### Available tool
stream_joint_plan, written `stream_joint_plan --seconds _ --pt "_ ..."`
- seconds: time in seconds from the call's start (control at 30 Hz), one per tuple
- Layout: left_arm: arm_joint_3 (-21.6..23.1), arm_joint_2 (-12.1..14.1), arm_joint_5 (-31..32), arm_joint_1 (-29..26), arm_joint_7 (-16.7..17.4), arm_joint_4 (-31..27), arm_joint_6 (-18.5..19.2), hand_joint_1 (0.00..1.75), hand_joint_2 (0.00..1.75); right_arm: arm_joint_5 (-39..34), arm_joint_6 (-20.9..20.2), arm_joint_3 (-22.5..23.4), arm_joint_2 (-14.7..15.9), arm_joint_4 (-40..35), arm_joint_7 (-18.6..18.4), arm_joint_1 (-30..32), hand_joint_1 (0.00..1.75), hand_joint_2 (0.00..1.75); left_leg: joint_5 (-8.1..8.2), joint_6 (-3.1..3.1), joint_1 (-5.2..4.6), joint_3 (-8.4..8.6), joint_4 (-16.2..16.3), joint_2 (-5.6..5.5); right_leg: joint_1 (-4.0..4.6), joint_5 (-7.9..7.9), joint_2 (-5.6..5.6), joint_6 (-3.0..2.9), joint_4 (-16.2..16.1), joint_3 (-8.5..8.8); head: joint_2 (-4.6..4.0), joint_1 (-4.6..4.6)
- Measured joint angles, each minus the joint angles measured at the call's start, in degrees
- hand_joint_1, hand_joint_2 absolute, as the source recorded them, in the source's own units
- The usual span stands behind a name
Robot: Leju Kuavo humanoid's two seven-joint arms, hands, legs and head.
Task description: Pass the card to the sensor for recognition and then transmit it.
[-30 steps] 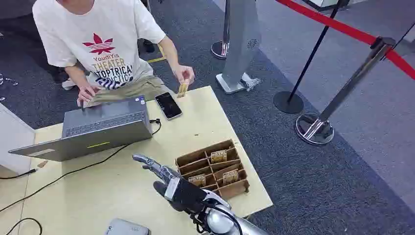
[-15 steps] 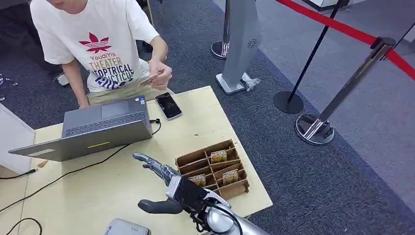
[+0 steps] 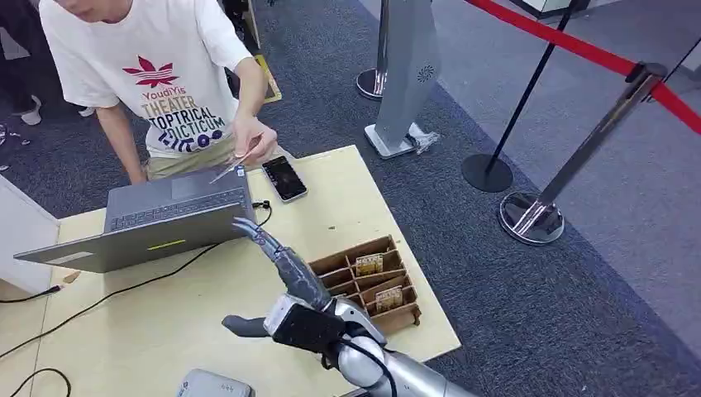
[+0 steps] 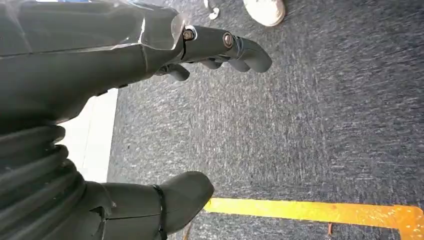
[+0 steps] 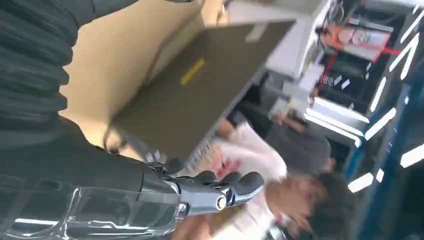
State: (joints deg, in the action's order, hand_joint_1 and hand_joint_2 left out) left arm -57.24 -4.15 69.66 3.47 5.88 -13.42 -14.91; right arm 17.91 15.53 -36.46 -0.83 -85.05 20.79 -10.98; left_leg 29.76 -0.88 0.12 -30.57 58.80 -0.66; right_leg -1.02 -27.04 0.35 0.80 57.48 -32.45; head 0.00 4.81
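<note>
My right hand [image 3: 289,288] is raised over the wooden table [image 3: 335,207], its fingers [image 3: 255,236] stretched toward the grey laptop [image 3: 165,219] and its thumb out to the side; it holds nothing. The right wrist view has the same hand [image 5: 150,190] in front of the laptop lid [image 5: 200,95]. A person in a white T-shirt pinches a thin card [image 3: 234,164] above the laptop's far corner. A brown divider box [image 3: 351,251] holds more cards [image 3: 369,264] beside my hand. My left hand [image 4: 100,60] hangs over dark carpet, holding nothing.
A black phone [image 3: 284,178] lies near the table's far edge. A grey device [image 3: 211,385] sits at the near edge, and cables [image 3: 124,289] run across the table. Stanchions with red rope [image 3: 529,215] stand at the right.
My right hand rose and reached forward toward the laptop, thumb swinging out. The person lifted the card from the table's far edge and brought it over the laptop's corner.
</note>
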Motion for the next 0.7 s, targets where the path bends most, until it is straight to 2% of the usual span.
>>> stream_joint_plan --seconds 0.13,0.3,0.47,0.7 --pt "0.22 0.0 1.44 0.41 0.02 0.0 0.35 0.0 1.75 7.18 5.37 -0.68 -0.04 -0.72 -0.7 -1.94 0.0 1.75 0.0 0.0 0.0 0.0 0.0 -0.01 0.0 0.0 -0.01 0.0 0.0 0.0 0.0 0.0" --pt "0.39 0.0 2.51 1.16 0.57 0.0 0.66 0.0 1.75 10.64 7.44 -0.99 -0.11 -0.96 -1.4 -3.38 0.0 1.75 0.0 0.0 0.0 -0.01 0.0 0.0 0.0 0.0 0.0 0.0 0.0 0.0 0.0 0.0" --pt "1.92 -0.05 4.92 2.33 1.97 0.0 1.29 0.0 1.75 21.22 12.45 -1.66 -0.92 0.57 -4.48 -6.58 0.0 1.75 -0.01 0.0 0.0 0.0 0.0 -0.01 0.0 0.01 -0.01 0.0 0.0 0.0 0.0 -0.02" --pt "4.18 -0.33 6.14 3.99 3.61 0.0 1.81 0.0 1.75 38.77 22.42 -2.38 -2.34 9.32 -9.18 -12.27 0.0 1.75 -0.04 0.01 0.0 0.01 0.0 0.0 0.0 0.03 0.0 -0.01 0.03 0.01 0.0 0.0"
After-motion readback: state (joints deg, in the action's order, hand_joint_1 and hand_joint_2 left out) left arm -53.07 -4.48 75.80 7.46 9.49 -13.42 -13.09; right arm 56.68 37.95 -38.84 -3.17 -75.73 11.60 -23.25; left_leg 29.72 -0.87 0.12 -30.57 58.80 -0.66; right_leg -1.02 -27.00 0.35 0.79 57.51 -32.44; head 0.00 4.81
